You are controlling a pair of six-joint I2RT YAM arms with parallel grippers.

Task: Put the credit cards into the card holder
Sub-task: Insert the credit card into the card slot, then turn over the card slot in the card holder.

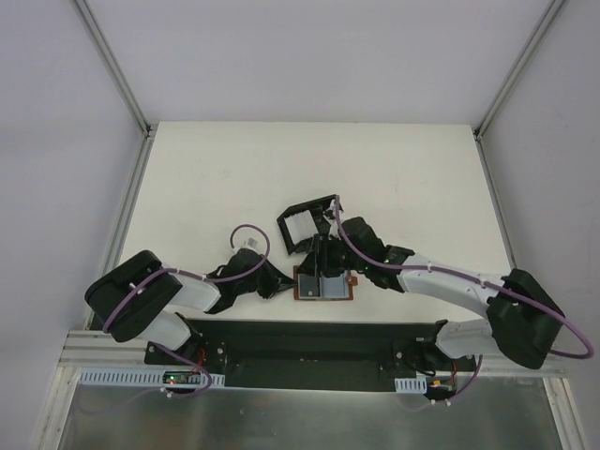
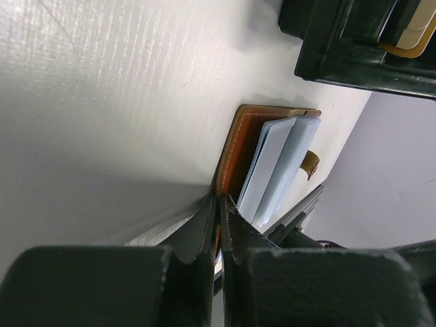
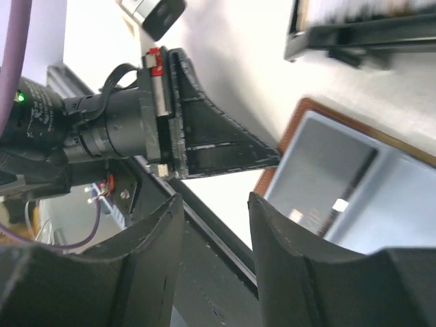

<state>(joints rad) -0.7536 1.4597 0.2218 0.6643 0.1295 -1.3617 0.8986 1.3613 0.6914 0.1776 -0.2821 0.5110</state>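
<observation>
A: Where are the cards?
B: White stack in the black box just behind the wallet, sitting at an angle. Not in the holder yet.
A: And the holder?
B: The open brown wallet, at the near edge of the table, btwn the arms. Two pale blue-grey sleeves inside, side by side.
A: L gripper?
B: Clamped on the wallet's left edge, fingers nearly together w/ leather btwn them.
A: R gripper?
B: Fingers spread, nothing in them. Hangs over the wallet's far side, close to the black box.
</observation>
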